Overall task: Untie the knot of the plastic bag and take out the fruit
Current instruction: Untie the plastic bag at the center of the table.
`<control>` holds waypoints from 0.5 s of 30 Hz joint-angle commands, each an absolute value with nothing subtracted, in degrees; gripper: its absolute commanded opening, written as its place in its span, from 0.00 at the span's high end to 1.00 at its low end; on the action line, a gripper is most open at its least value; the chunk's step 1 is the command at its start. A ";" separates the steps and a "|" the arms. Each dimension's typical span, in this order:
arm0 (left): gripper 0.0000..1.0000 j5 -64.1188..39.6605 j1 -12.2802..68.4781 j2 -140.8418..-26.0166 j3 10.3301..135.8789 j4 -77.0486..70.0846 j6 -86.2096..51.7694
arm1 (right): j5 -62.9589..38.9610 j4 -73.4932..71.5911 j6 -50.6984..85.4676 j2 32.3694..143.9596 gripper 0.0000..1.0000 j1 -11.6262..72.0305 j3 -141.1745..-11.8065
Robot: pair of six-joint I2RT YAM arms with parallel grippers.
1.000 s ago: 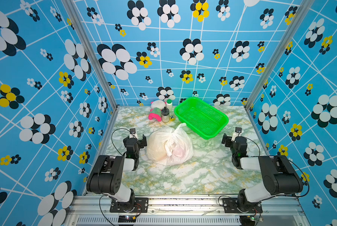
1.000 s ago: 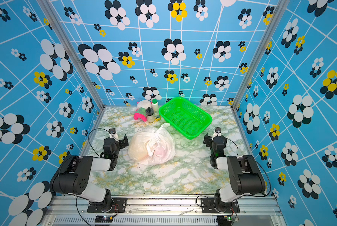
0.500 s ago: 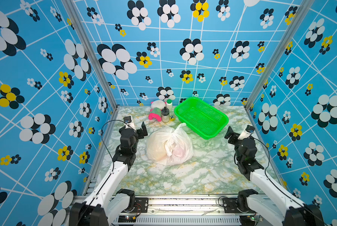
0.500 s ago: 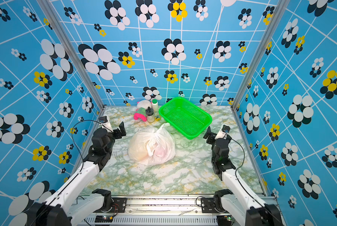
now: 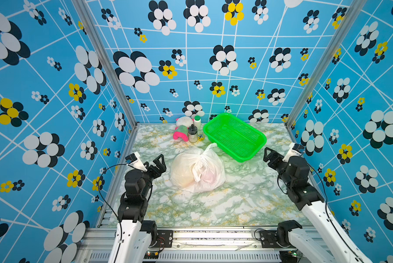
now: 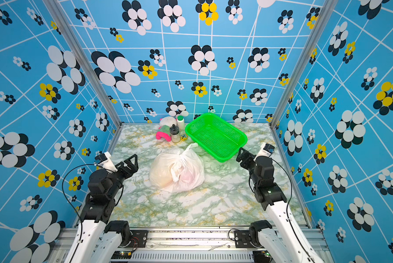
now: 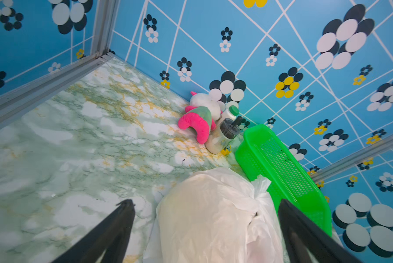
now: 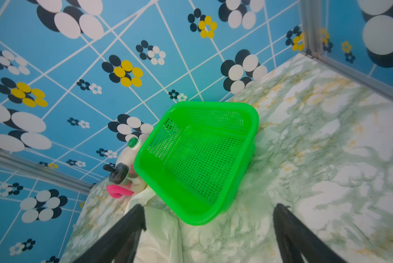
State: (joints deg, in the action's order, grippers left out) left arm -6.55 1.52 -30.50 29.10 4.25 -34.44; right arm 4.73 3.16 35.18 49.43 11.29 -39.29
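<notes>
Bright, even light with faint shadows; top views bend at edges, wrist views blur slightly.

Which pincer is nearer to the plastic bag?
Left. The left pincer is raised, still short of the plastic bag; the right pincer is farther off, near the green basket.

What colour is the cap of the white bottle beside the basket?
Green; the cap shows best in the left wrist view.

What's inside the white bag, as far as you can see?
Through the plastic bag's film the fruit shows only as a cream-yellow rounded mass and a pinkish-red patch. The knot is tied; count and kinds are hidden.
</notes>
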 commanded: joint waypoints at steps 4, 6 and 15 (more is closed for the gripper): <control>0.00 -7.73 18.58 -33.50 32.19 4.49 -26.68 | 3.58 5.48 27.57 59.69 0.08 29.98 -47.03; 0.03 -2.60 26.60 -36.40 33.51 4.41 -23.13 | 2.43 5.12 26.17 64.37 0.11 34.42 -50.30; 0.20 8.56 39.62 -51.33 37.08 2.01 -18.93 | 0.44 9.49 21.88 84.43 0.25 44.54 -64.23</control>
State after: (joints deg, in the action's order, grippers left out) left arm 4.27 39.18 -48.95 34.94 3.53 -20.75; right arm 1.30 6.26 24.10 81.12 44.10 -61.80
